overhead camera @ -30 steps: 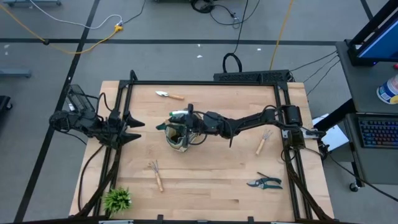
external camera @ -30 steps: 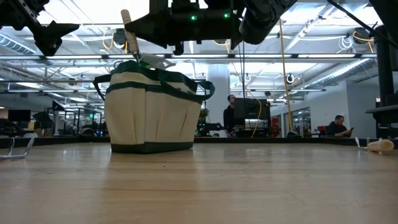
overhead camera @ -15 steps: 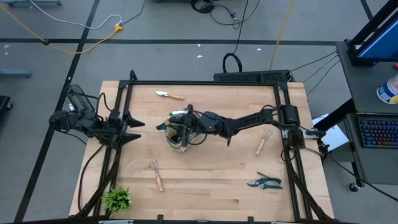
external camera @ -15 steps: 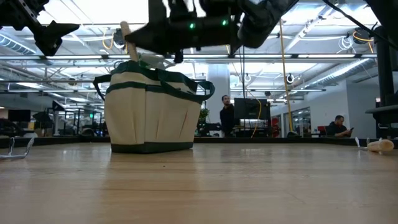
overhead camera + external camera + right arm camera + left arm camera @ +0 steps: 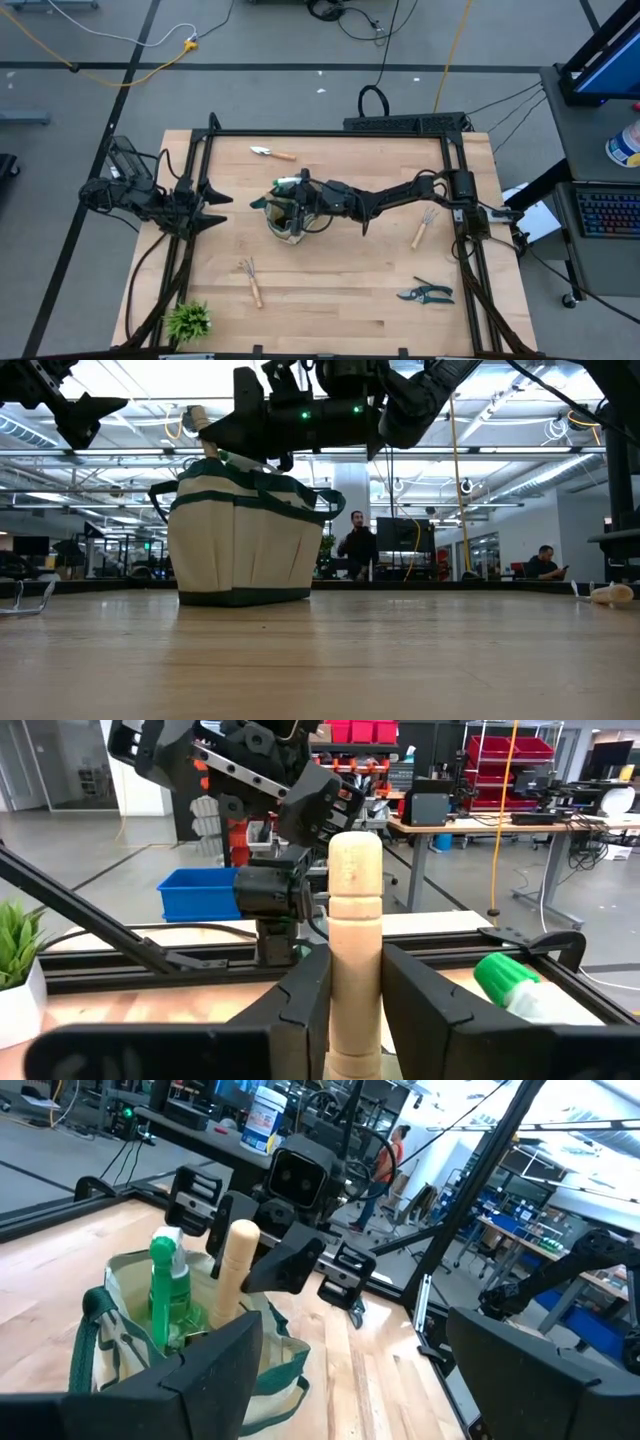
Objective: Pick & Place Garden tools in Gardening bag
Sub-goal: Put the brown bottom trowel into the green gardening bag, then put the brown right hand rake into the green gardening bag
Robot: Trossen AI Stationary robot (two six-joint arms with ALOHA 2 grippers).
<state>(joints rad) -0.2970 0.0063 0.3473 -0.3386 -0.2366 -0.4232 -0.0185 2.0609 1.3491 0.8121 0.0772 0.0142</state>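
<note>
- Beige canvas gardening bag with green trim stands mid-table on pale wooden planks.
- Right gripper above it clenches a wooden tool handle.
- Left gripper waits released, far left.
- People stand in the workshop beyond.

Beige gardening bag with dark green trim — inside it a green spray bottle, beside a pale wooden handle.

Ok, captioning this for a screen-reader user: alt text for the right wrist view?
The right gripper is shut on a wooden tool handle standing upright between its dark fingers. The left arm waits beyond, with a green spray bottle and a small leafy plant at the edges.
</note>
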